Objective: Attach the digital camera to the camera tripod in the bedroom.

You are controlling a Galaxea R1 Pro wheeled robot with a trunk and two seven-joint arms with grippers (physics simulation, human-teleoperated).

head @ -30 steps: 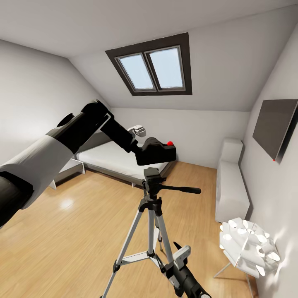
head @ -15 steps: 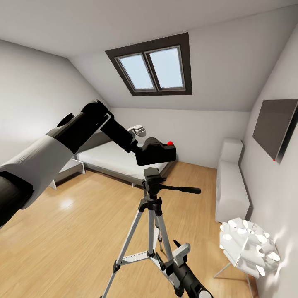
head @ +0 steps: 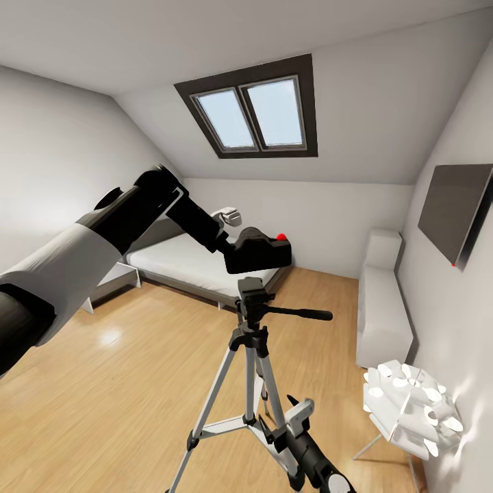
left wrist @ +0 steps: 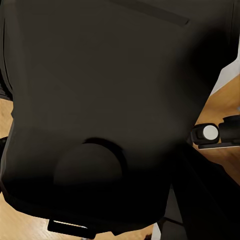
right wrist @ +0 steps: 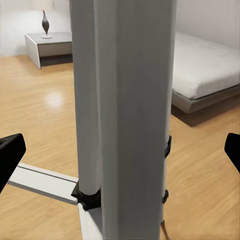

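Light wood floor (head: pixel 123 383) of the bedroom, with things standing on it.
On it stand the camera tripod (head: pixel 250 383), a grey-framed bed (head: pixel 198 263), a white lamp (head: pixel 407 407) on thin legs, and a low white bench (head: pixel 382 315) along the wall.

Even, bright daylight fills the room, the skylight (head: pixel 255 109) its brightest patch, with a soft glare spot on the floor (head: pixel 108 335) left of the tripod (head: pixel 252 342). The lamp (head: pixel 409 404) right of the tripod throws light blotches on the wall beside it. Up close the camera (left wrist: pixel 105 115) is a dim, blurred mass, and the tripod leg (right wrist: pixel 122 120) looks soft.
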